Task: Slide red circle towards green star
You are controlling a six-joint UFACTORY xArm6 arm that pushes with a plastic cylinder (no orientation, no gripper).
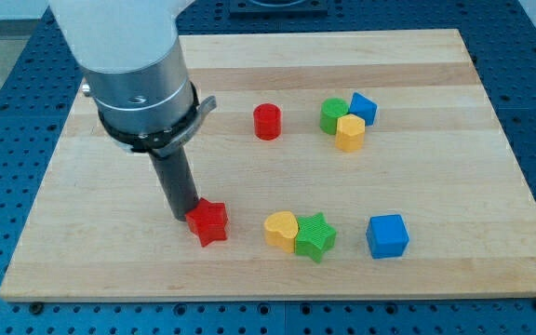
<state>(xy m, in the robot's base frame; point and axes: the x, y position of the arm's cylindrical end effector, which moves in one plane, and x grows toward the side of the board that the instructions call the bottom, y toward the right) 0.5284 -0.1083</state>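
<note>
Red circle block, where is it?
The red circle block sits near the board's top middle, alone, left of the green, blue and yellow cluster, far from my tip.

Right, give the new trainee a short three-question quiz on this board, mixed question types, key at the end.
1. True or false: my tip is touching the red circle.
2. Which block sits right against the green star on the view's left? A) blue cube B) yellow heart C) red star
3. Fill in: to reach the green star, the red circle must travel towards the view's ______.

Key: 1. False, the tip is beside the red star, at its left edge, far from the red circle. 2. B. 3. Bottom, slightly right.
</note>
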